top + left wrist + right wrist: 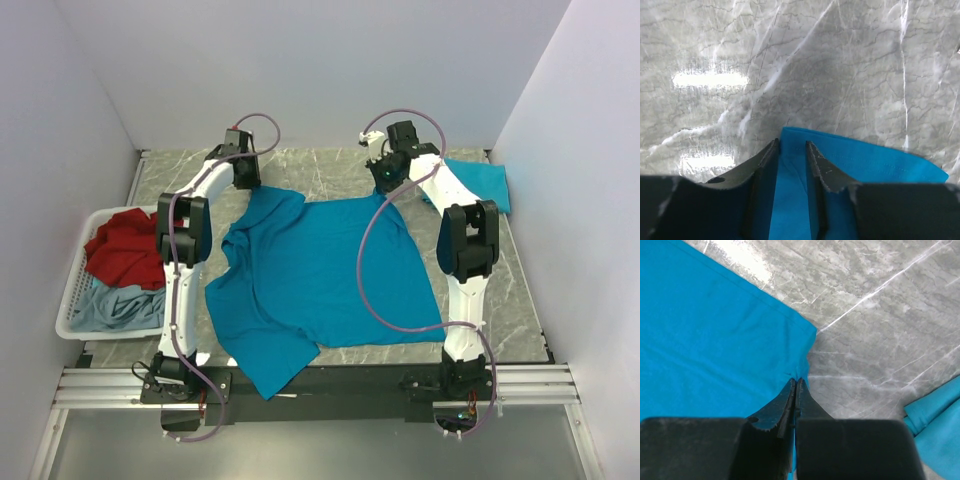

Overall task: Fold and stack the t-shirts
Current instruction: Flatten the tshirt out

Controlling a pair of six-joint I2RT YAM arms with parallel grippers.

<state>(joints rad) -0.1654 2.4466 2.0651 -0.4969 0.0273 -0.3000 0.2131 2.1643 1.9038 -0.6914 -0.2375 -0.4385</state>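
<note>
Right gripper [796, 382] clamps the far-right corner of the teal t-shirt [320, 270], which lies spread mid-table. Left gripper [792, 145] has jaws apart astride the far-left corner. We see one risk: if left lifts before pinching, its corner slips and the fold skews.

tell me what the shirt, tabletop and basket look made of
The shirt looks like soft matte teal cloth, probably a knit: it wrinkles and lies limp. The tabletop looks like grey veined stone or a marble-print laminate, fairly glossy: it mirrors the lights as bright patches. The basket seems to be white moulded plastic, going by its stiff slatted walls.
</note>
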